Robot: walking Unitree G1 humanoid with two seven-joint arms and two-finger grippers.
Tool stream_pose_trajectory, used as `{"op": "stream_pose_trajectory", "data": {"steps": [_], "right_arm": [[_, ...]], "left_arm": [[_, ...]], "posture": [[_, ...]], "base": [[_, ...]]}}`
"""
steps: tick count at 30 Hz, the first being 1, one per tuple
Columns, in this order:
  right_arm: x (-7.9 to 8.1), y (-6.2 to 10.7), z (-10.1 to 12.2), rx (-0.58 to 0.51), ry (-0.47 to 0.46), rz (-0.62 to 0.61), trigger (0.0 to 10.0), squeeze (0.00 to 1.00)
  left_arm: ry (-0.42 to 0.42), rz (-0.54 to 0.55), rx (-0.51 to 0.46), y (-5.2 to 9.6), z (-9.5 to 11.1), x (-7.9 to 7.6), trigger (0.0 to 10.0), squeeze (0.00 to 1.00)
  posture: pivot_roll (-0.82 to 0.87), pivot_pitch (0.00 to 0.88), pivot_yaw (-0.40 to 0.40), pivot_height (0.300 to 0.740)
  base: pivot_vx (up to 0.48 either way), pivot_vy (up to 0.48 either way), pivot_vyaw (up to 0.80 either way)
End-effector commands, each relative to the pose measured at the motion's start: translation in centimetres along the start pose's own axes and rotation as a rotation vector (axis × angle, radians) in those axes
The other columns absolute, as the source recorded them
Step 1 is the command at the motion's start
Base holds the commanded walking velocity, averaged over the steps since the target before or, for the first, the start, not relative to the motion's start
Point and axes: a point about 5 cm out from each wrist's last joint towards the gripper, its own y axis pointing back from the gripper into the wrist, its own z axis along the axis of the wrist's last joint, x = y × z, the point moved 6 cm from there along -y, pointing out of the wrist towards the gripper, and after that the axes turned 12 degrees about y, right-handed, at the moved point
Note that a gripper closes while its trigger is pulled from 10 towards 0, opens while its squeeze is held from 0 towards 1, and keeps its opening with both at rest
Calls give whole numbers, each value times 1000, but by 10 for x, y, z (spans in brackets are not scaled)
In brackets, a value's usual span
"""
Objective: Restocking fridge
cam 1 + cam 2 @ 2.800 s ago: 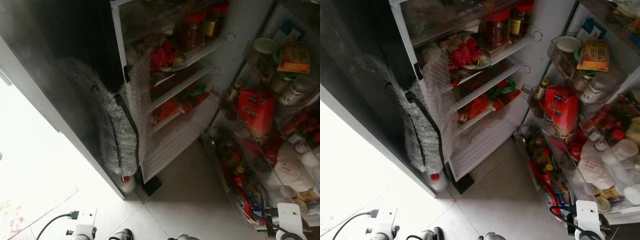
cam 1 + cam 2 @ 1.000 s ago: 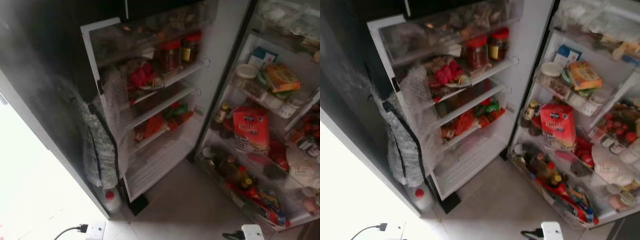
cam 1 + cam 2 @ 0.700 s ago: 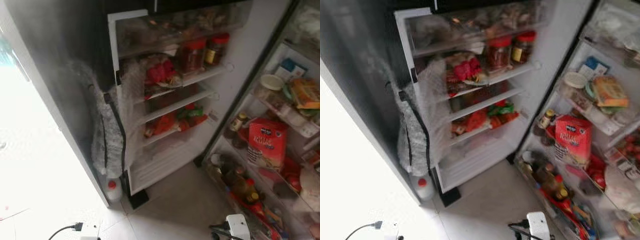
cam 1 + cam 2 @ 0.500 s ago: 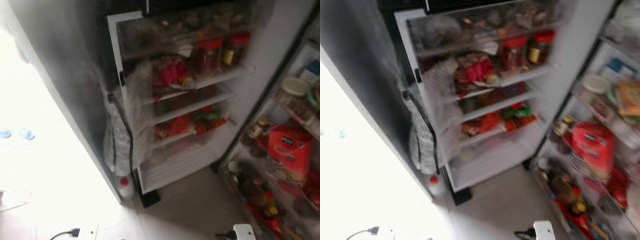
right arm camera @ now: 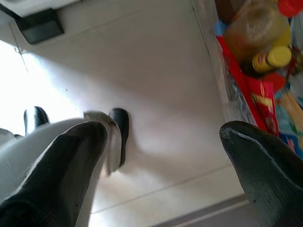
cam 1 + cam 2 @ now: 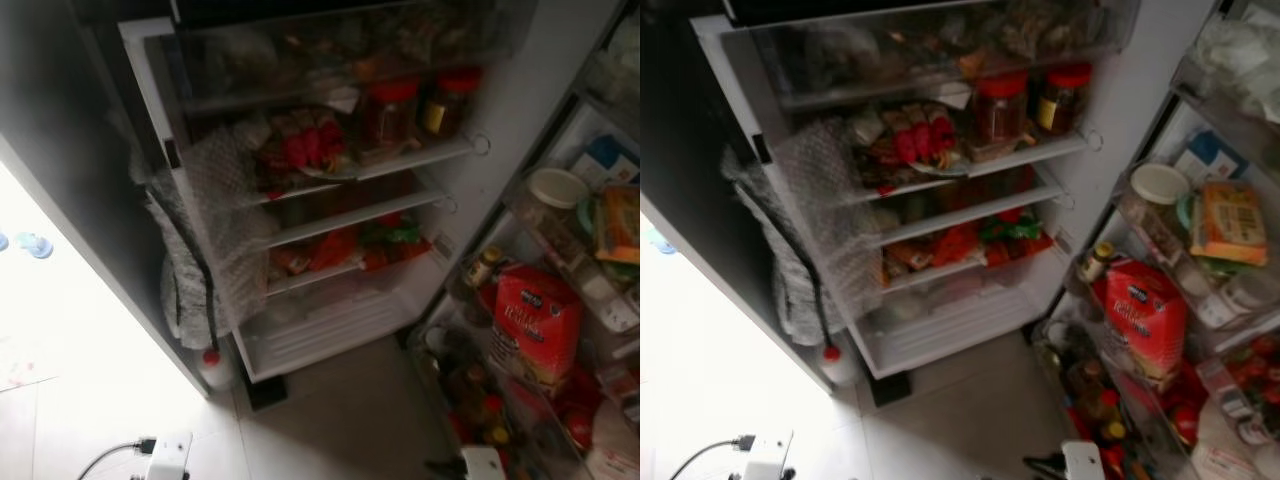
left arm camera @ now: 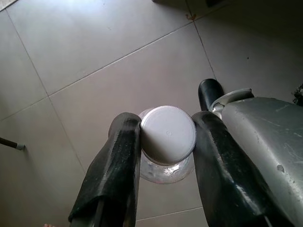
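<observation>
Straight ahead stands the open fridge [image 6: 440, 215], its shelves crowded: two red-lidded jars [image 6: 420, 105] sit on an upper shelf, with red and green packets [image 6: 350, 248] on the shelf below them. A sheet of bubble wrap [image 6: 225, 220] hangs over the left edge of the shelves, and more bubble wrap [image 6: 185, 290] droops beside it. On the floor at that corner sits a small white bottle with a red cap [image 6: 213, 368]. To the right, the door racks [image 6: 1200, 300] hold a red carton [image 6: 1147, 320], a white-lidded tub [image 6: 1158, 185] and an orange packet [image 6: 1230, 222], with bottles lower down.

Down at the wrist, the left gripper [image 7: 163, 142] pinches a clear jar with a white screw lid [image 7: 168, 135], one black finger on each side of the lid, held over pale floor tiles [image 7: 94, 61]; the head cameras do not catch this jar. From the right wrist, the right gripper [image 5: 163, 142] has its fingers [image 5: 71, 156] spread wide with nothing between them, above the same tiles, with the bottom door rack's yellow-capped bottle [image 5: 270, 56] and red packets near one edge. Near the lower edge of the head views are the white wrist units [image 6: 170, 455].
</observation>
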Motion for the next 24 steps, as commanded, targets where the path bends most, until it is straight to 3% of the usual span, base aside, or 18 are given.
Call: {"op": "stream_pose_trajectory", "data": {"steps": [1,16,20,24], "right_arm": [[-1,3,-11,26,-16,-4,10000,0],[-6,2,-6,20,15,-25,10000,0],[-24,3,-4,34,54,-100,10000,0],[-54,7,2,49,103,-181,10000,0]], "left_arm": [[-16,12,19,1,-7,5,10000,0],[-18,-7,11,0,0,4,10000,0],[-13,-17,9,-1,1,2,10000,0],[-8,-19,5,-1,2,2,10000,0]], "posture": [[-113,178,-20,740],[-126,160,-10,740],[-127,152,-9,740],[-123,147,-9,740]], "base": [[0,0,0],[0,0,0],[0,0,0],[0,0,0]]}}
